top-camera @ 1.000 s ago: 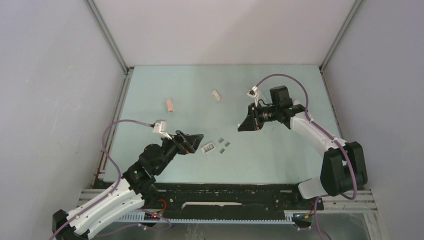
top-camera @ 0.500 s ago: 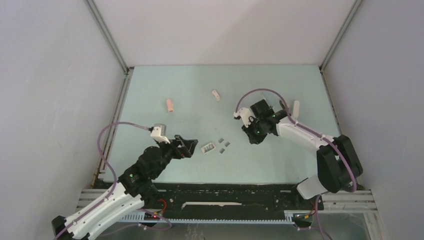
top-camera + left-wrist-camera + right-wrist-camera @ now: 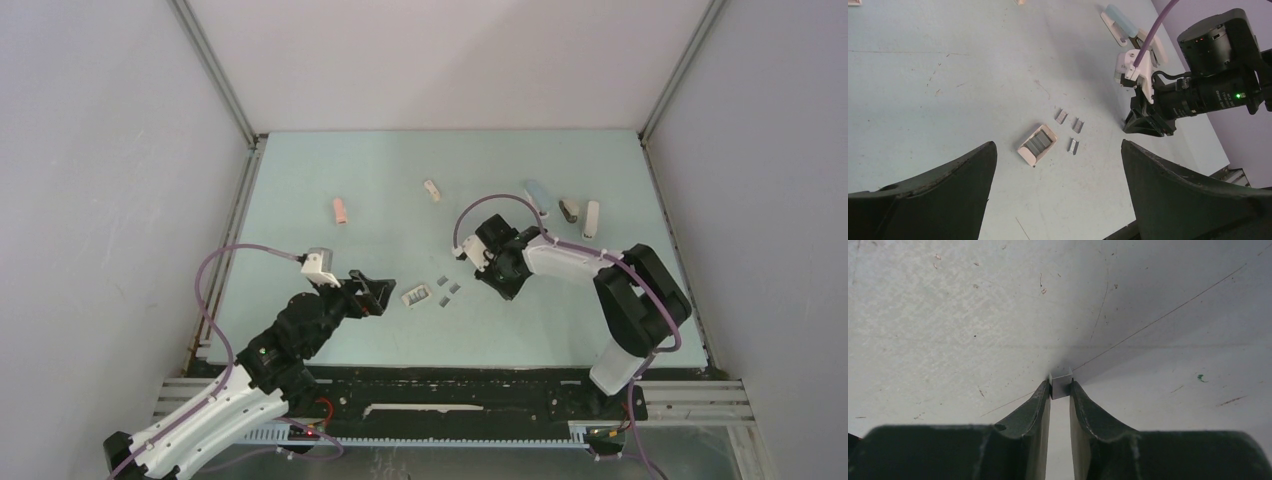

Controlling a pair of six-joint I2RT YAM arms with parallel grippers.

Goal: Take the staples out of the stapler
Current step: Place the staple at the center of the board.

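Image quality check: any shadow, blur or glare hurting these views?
Top external: even light, staples tiny but distinguishable. Left wrist: table sharp, near fingers black and featureless. Right wrist: broad shadow over the upper right, grey strip between the fingertips sharp, no glare.

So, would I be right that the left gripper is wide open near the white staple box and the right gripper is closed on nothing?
Not quite: the right wrist view shows the right gripper closed on a small grey staple strip, pinched between its tips. The left gripper is indeed wide open near the white staple box.
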